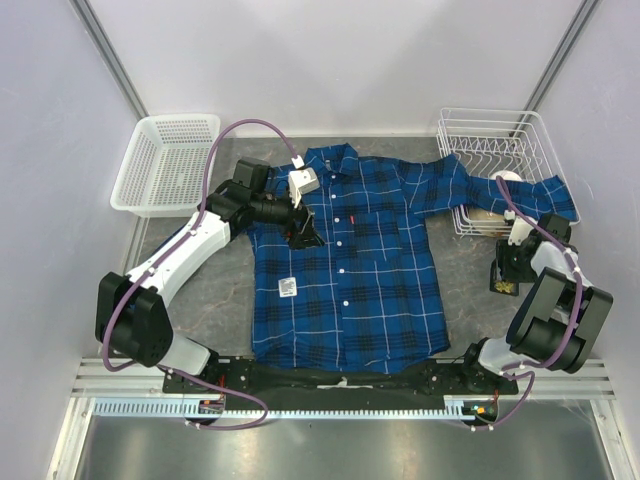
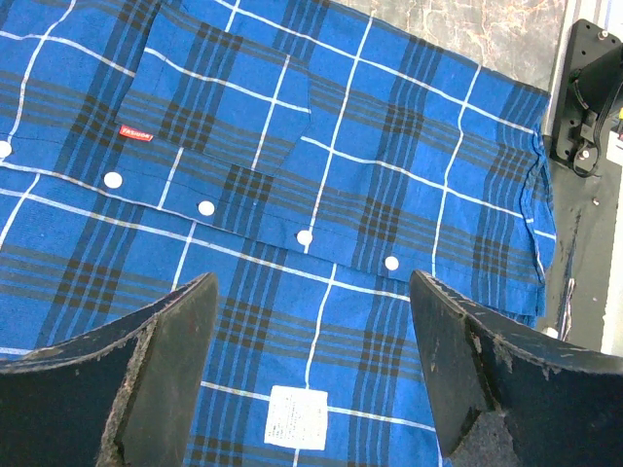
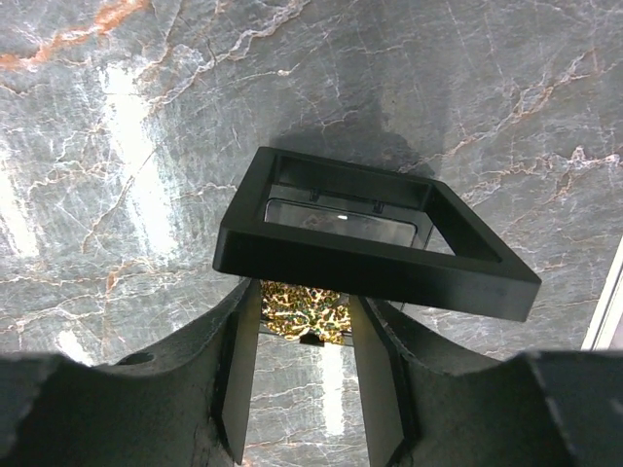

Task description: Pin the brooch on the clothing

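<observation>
At the lower right of the overhead view, nearest me, the right claw points down at the grey veined marble tabletop, well off to the side of the clothing. Its own camera shows the tiny gold-yellow patterned metallic brooch sitting right between the two dark fingers, at the middle of the frame. The ornament fills the gap from one pad to the other. I cannot tell whether the pads press on it or only stand against its edges. Just beyond the brooch sits a small black square open box, and its near rim covers the ornament's top edge. In the centre of the overhead view the large blue plaid long-sleeved button-up shirt lies spread flat, front up, with no brooch on it. The left claw hangs over the shirt's upper part, its fingers spread wide with nothing between them. Below it are a white square tag, a row of white buttons and the chest pocket with its small red mark. Farthest back, a white perforated plastic basket stands at upper left. A white wire rack stands at upper right, with one shirt sleeve draped across it.
</observation>
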`<state>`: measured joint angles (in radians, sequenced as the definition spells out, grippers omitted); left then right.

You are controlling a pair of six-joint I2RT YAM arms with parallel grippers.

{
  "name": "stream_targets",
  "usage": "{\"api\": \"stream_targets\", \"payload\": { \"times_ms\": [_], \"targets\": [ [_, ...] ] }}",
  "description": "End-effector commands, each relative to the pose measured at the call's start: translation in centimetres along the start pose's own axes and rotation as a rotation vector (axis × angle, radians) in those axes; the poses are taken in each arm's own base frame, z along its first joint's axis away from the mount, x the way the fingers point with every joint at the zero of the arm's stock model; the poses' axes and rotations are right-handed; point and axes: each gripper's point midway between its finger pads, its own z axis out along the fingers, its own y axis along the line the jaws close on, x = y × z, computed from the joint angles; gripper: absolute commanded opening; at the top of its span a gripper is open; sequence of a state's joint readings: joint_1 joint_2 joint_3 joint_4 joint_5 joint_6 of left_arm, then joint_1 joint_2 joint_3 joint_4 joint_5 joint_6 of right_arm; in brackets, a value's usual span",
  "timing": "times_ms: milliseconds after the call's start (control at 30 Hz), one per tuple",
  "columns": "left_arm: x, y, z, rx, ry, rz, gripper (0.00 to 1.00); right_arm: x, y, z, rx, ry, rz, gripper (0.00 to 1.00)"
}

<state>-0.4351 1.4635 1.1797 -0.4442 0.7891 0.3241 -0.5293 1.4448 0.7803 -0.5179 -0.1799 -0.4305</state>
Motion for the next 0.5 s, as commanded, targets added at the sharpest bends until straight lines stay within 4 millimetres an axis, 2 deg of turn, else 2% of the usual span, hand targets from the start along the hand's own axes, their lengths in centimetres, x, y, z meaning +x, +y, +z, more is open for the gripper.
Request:
{"api": "stream_targets", "payload": {
  "times_ms": [0, 333, 400, 467],
  "targets": [
    [-1.84, -0.06, -0.35, 0.003, -0.034, 0.067, 0.86, -1.36, 0.15, -1.25, -0.005, -0.05, -0.004, 0.45],
    [-1.99, 0.02, -0.45, -0.001, -0.037, 0.074, 0.86, -1.64, 0.14, -1.21, -0.014, -0.048, 0.004, 0.41],
    [-1.92, 0.05, -0.4, 0.0, -0.036, 0.073, 0.86, -1.63, 0.01, -1.16, -0.007, -0.043, 0.006, 0.5],
    [-1.97, 0.01, -0.43, 0.001, -0.038, 0.076, 0.86, -1.49, -0.01, -1.0, -0.008, -0.035, 0.008, 0.54]
  ]
}}
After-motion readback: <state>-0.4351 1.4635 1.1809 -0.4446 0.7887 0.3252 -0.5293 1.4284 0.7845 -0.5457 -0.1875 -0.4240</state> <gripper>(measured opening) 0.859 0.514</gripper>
